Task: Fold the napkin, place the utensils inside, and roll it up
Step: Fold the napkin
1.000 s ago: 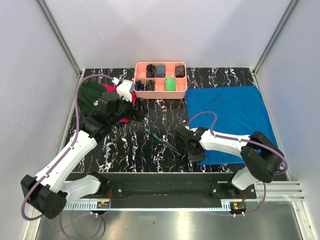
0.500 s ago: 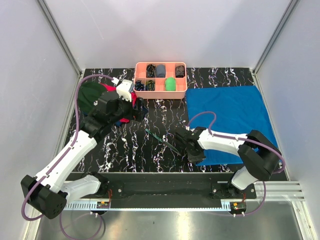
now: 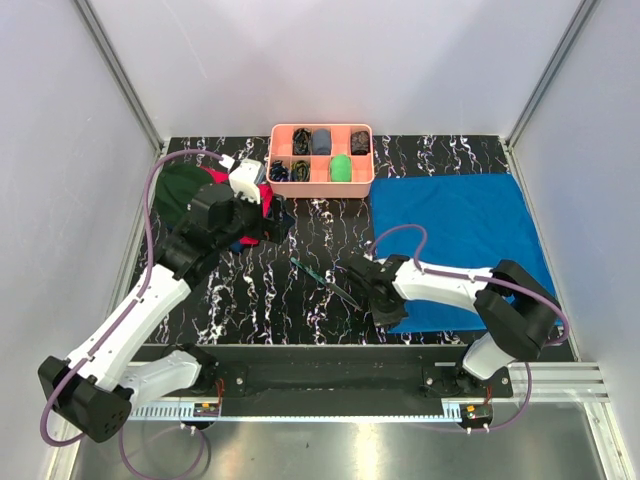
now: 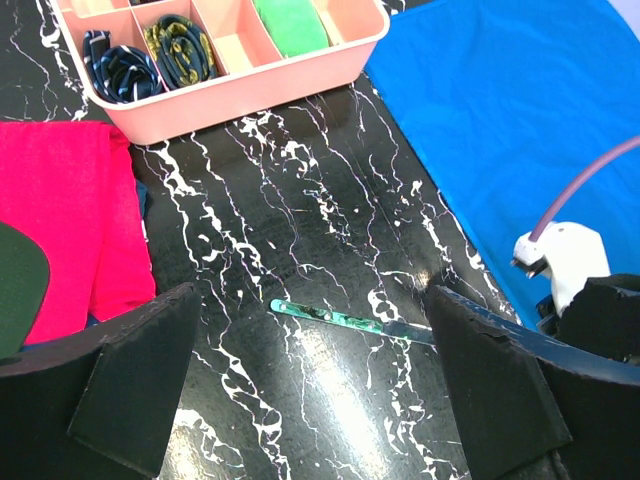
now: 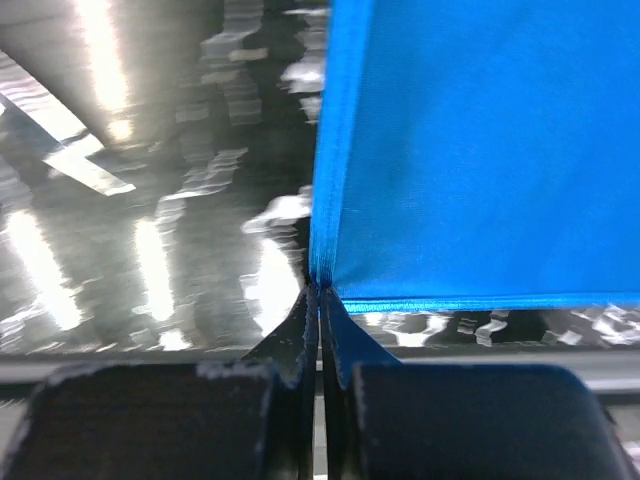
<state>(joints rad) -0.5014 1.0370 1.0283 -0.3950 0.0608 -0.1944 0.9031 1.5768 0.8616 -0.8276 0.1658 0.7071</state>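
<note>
The blue napkin (image 3: 460,230) lies spread flat on the right of the table, also seen from the left wrist (image 4: 510,110). My right gripper (image 3: 385,315) is at its near left corner. In the right wrist view that gripper (image 5: 319,290) is shut on the corner of the napkin (image 5: 480,150). The teal utensils (image 3: 325,280) lie slanted on the black table, just left of the right gripper. My left gripper (image 3: 275,215) hovers open over the table, with the utensils (image 4: 345,320) showing below, between its fingers (image 4: 120,390).
A pink tray (image 3: 322,185) with small rolled items stands at the back centre. A red cloth (image 4: 60,210) and a dark green cap (image 3: 180,190) lie at the back left, under the left arm. Metal rails border the table.
The right gripper's jaws have closed onto the napkin's near left corner. The left arm has shifted slightly left and toward the front.
</note>
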